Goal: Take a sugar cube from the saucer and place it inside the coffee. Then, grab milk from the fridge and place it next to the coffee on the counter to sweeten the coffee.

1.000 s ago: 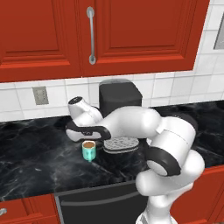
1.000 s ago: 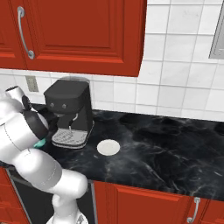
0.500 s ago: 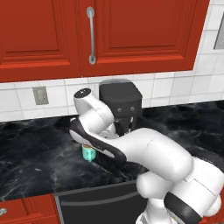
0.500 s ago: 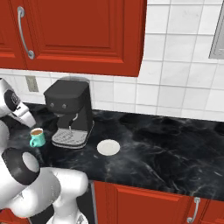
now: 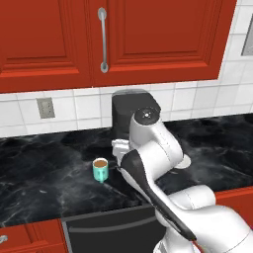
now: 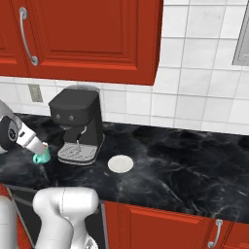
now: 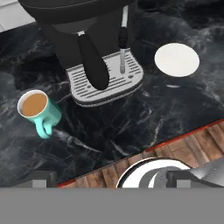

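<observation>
The coffee (image 7: 39, 110), a teal mug of brown liquid, stands on the black counter (image 7: 175, 113) to the left of the coffee machine. It also shows as the coffee (image 5: 100, 169) and, half behind my arm, the coffee (image 6: 42, 156). The white saucer (image 7: 176, 59) lies bare to the machine's right, seen too as the saucer (image 6: 120, 164). The sugar cube is hidden. My gripper (image 7: 111, 178) hangs high over the counter's front edge, open, with nothing between its fingers. Milk and fridge are out of view.
A black coffee machine (image 6: 78, 122) with a metal drip tray (image 7: 107, 83) stands against the tiled wall. Red wall cabinets (image 5: 104, 34) hang above, red drawers sit below the counter, and a dark appliance front (image 5: 108, 232) is under the mug.
My hand has lifted away from above the mug and the arm has swung back and to the right. The gripper stayed open. Mug and saucer have not moved.
</observation>
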Available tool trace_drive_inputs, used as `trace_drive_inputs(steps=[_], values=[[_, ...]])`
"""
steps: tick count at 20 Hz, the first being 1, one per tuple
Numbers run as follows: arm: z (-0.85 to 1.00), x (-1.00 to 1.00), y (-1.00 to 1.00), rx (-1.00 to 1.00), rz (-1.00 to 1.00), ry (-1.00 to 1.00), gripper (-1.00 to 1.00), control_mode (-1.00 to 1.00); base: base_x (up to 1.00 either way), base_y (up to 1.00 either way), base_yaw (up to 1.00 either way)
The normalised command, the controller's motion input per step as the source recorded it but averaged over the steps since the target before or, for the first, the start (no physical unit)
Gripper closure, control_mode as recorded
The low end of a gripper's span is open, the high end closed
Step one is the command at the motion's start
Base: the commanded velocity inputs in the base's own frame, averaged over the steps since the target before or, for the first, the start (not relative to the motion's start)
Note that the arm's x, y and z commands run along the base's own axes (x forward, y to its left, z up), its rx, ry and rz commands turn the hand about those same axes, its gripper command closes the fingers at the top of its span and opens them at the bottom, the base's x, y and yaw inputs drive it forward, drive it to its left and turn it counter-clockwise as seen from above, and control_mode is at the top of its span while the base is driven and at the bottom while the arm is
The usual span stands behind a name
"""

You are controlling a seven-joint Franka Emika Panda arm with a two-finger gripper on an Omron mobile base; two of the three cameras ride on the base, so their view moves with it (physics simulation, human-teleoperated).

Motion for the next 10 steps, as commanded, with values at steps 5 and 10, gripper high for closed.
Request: trace_drive_inputs(steps=[5, 10], values=[[-0.06, -0.28, -0.91, 0.04, 0.21, -0.05, -1.00, -1.00, 0.00, 0.00, 0.00], [-0.21, 0.06, -0.41, 0.00, 0.13, 0.00, -1.00, -1.00, 0.00, 0.00, 0.00]])
